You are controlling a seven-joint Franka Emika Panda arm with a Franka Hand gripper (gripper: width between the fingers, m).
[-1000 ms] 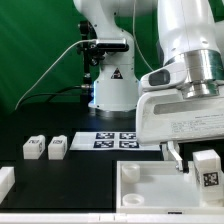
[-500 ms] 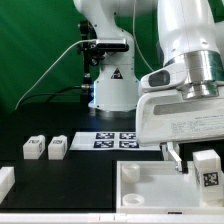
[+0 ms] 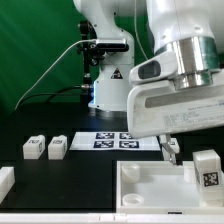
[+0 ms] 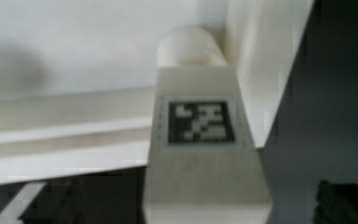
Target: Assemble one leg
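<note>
Small white plastic block-shaped leg [image 3: 207,167] with a black-and-white square tag on its face: upright at the corner of the large white square plastic tray [image 3: 150,186] with raised rim, on the exterior view's right. Seen lengthwise in the wrist view [image 4: 201,120], with flat sides and one rounded end. Whether seated in the tray or merely resting on it: cannot tell.

Dark fingers [image 3: 171,150] below the big white hand, hanging over the tray's far edge, near the leg but apart from it. Holding nothing, so far as the exterior view shows. How far open: most of the way.

Probably light, stiff and hard, with no give under a squeeze. Smooth plastic, so likely slippery and apt to twist in a loose grip. Best taken across the two flat opposite sides, about mid-height, squarely, clear of the rounded end.

Two more white blocks [image 3: 45,148] alike on the black desk [image 3: 80,175], close together.
</note>
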